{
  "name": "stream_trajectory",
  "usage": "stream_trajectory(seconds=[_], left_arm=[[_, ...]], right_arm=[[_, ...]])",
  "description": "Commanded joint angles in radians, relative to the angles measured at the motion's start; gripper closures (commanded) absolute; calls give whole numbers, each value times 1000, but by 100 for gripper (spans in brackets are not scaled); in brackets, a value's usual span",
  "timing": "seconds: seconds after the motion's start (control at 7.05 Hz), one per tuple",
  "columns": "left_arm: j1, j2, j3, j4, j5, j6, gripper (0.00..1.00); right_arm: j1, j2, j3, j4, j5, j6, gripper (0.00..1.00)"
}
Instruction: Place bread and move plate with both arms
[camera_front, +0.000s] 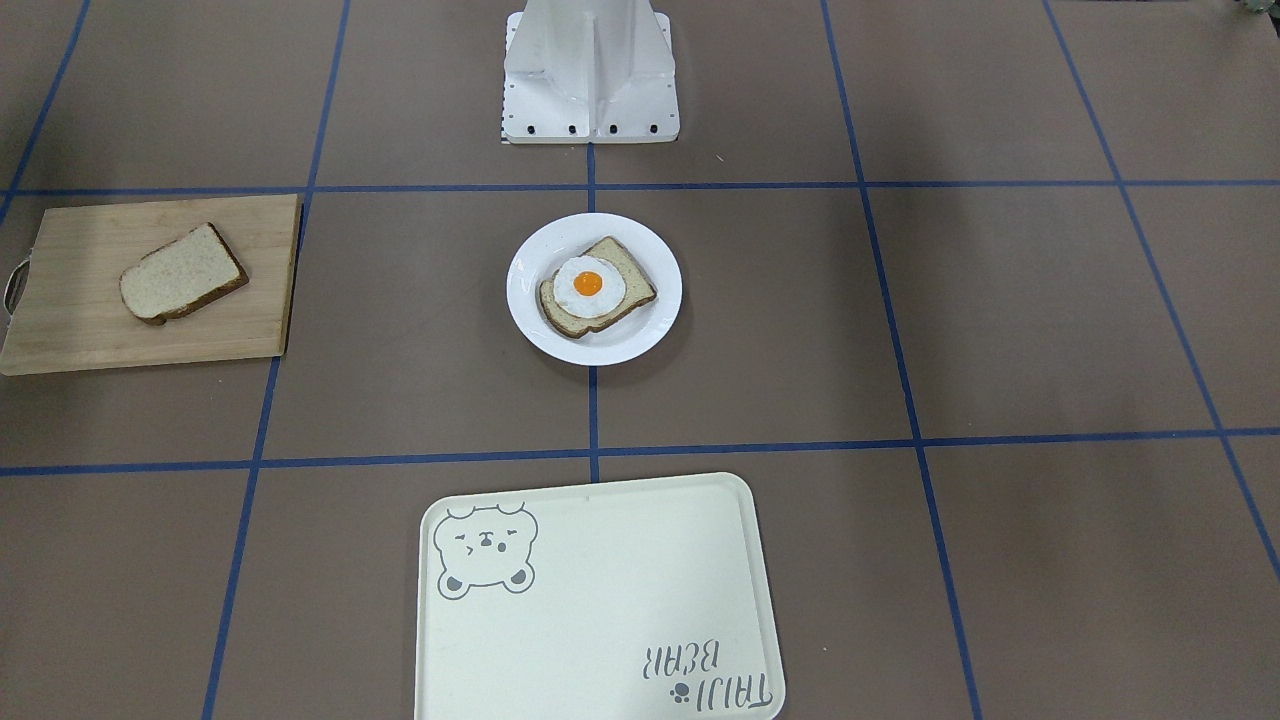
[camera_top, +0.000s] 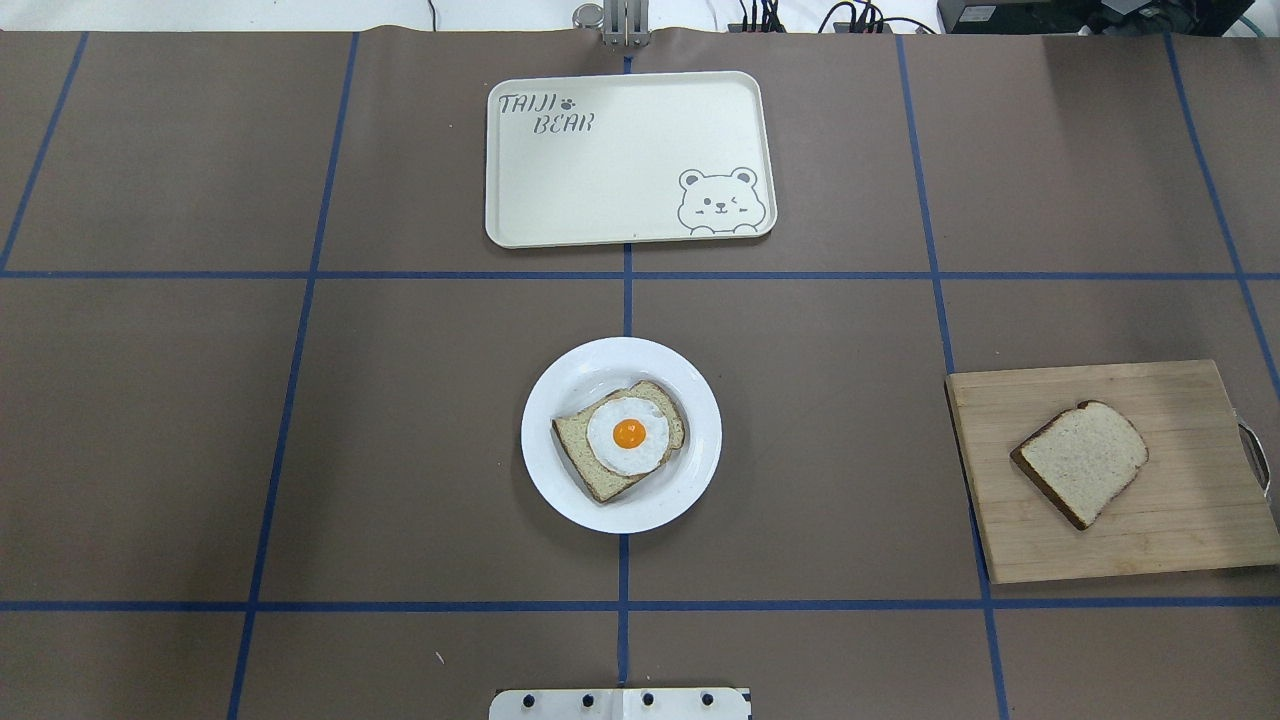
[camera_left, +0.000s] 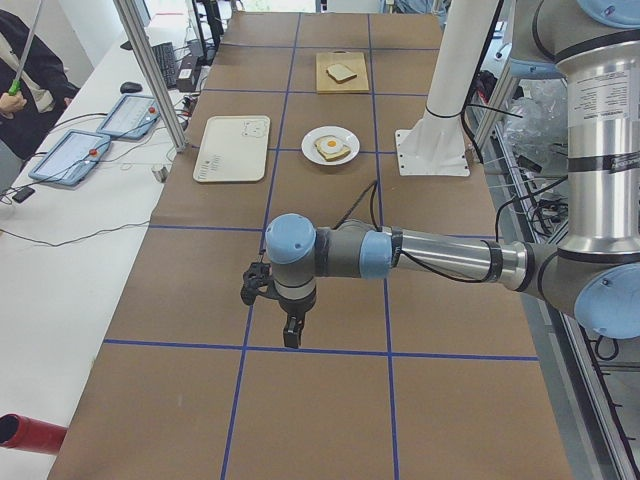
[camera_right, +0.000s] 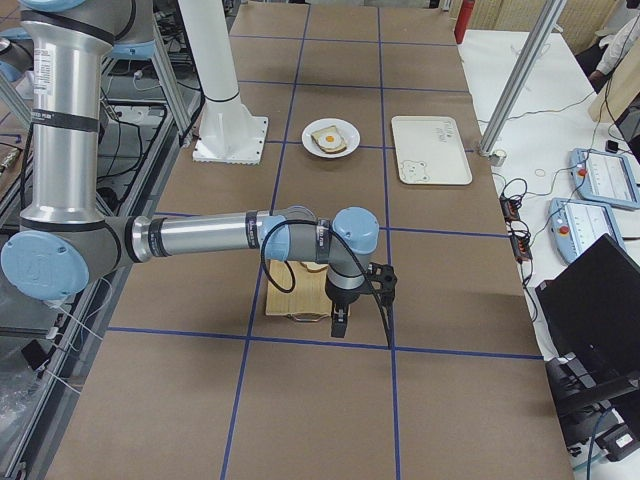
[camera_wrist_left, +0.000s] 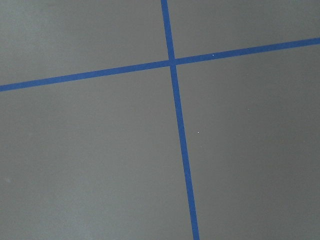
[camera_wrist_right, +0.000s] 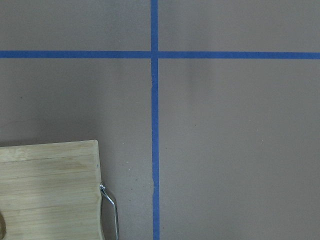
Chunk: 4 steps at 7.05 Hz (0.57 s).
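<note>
1. front view: bread (camera_front: 183, 272) lies flat on a wooden board (camera_front: 80, 330), well apart from the plate (camera_front: 640, 335).
2. left side view: left tool (camera_left: 292, 336) hangs above the desk (camera_left: 150, 400); cannot tell its opening.
3. right side view: right tool (camera_right: 339, 322) hangs near the board; opening likewise unclear.

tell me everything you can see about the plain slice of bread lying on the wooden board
The plain square-ish bread slice has a pale speckled crumb, a dark brown crust round its edge and one rounded end; its face is bare. It looks whole and lies flat, turned at an angle to the board's edges, near the middle of the light wooden cutting board on the robot's right side of the table. Only the board touches it, and it lies well apart from the round white plate.
</note>
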Motion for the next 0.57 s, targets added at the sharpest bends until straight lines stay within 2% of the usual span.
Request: stream_trajectory(seconds=[0.0,0.28,0.43], left_arm=[[-2,4,-17,0,0,-2,2],[-5,-2,-81,0,2,-3,2],[-5,-36,-92,-7,0,-9,2]], right_arm=[[0,2,2,0,0,2,0],[0,12,17,3,12,5,0],[0,12,25,73,61,3,0]])
